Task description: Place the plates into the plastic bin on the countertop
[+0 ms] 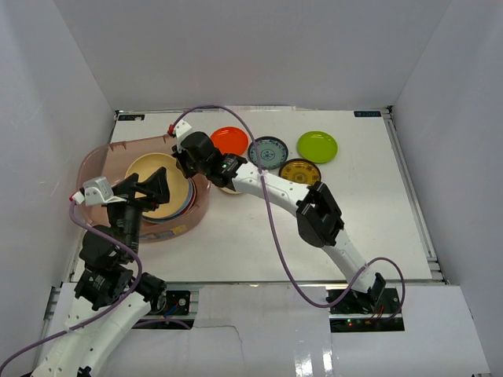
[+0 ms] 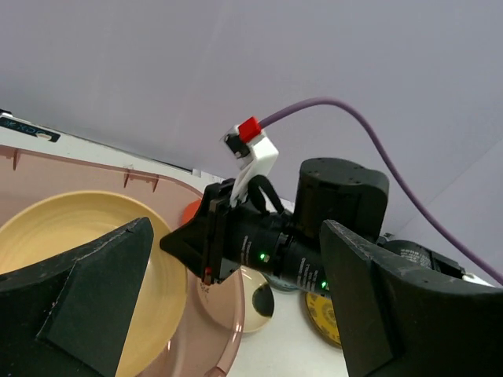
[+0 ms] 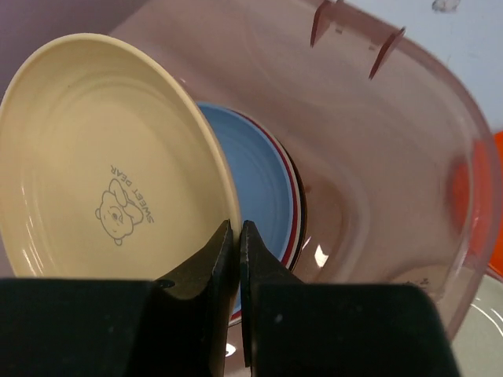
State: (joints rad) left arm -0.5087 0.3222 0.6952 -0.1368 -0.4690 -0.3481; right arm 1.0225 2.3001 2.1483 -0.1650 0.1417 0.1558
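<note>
My right gripper [image 3: 238, 232] is shut on the rim of a cream plate [image 3: 94, 173] with a bear print. It holds the plate tilted inside the plastic bin [image 3: 377, 157], over a light blue plate [image 3: 255, 177] that lies on a red-rimmed one. From above, the cream plate [image 1: 153, 177] covers part of the bin [image 1: 98, 157], with the right gripper [image 1: 187, 165] at the plate's right edge. My left gripper [image 1: 145, 191] hangs open over the bin's near side, holding nothing. On the countertop lie orange [image 1: 229, 140], blue-patterned [image 1: 268, 151], lime green [image 1: 317, 146] and yellow-brown [image 1: 300, 171] plates.
A small pale plate [image 2: 255, 302] lies just outside the bin's right rim [image 2: 228, 314], under the right arm. That arm stretches diagonally across the middle of the table. White walls close in the countertop on three sides.
</note>
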